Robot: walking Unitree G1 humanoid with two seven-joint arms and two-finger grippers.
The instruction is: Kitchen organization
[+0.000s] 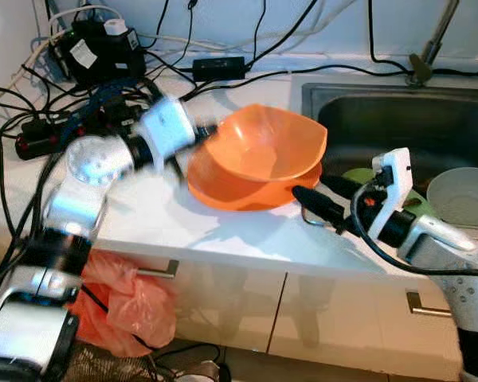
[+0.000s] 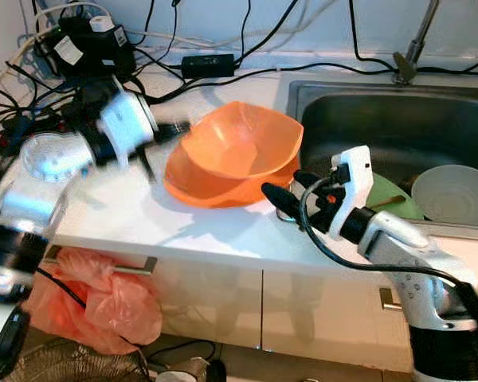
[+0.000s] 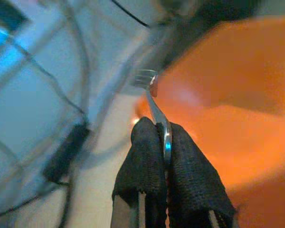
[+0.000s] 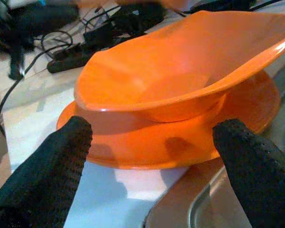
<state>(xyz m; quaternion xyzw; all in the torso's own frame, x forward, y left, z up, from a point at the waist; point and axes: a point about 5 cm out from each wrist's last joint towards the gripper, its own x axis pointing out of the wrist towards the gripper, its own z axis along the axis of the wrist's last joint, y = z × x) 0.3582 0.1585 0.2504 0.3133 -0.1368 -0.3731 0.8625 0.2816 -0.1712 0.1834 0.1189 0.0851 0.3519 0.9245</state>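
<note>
Left wrist view: a thin, slippery metal fork (image 3: 157, 102) is clamped between left gripper (image 3: 165, 142) fingers; right gripper (image 4: 152, 156) fingers are spread before light, stiff orange bowls (image 1: 259, 159), best gripped at the rim.

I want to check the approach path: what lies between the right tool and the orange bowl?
Nothing. In the right wrist view, bare white counter and the sink's edge separate the open right tool from the orange bowl, stacked on an orange plate.
</note>
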